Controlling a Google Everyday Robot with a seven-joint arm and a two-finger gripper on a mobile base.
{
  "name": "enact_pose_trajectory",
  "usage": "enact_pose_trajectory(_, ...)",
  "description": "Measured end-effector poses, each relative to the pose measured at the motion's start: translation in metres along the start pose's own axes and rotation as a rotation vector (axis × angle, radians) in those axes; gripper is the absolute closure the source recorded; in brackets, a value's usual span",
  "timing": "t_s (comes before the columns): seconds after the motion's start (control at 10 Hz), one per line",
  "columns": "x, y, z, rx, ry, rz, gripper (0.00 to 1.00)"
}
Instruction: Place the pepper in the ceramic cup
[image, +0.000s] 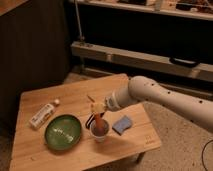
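Observation:
The ceramic cup (100, 133), small and whitish-grey, stands on the wooden table (75, 102) near its front edge. The orange pepper (102, 122) is upright, with its lower end inside the cup's mouth. My gripper (96, 118) hangs directly over the cup at the end of the white arm (155, 97), which comes in from the right. It is opening and has let go of the pepper.
A green round plate (63, 132) lies just left of the cup. A white tube-shaped bottle (43, 114) lies at the table's left. A blue sponge (122, 124) lies right of the cup. Dark shelving and a metal rail stand behind the table.

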Motion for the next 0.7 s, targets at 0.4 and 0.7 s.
enact_pose_trajectory(0.4,-0.0011,0.0022,-0.0019,-0.026,-0.009,-0.041,0.21)
enact_pose_trajectory(0.7,-0.0011,0.0023,-0.0018,-0.027,-0.009,-0.040,0.21)
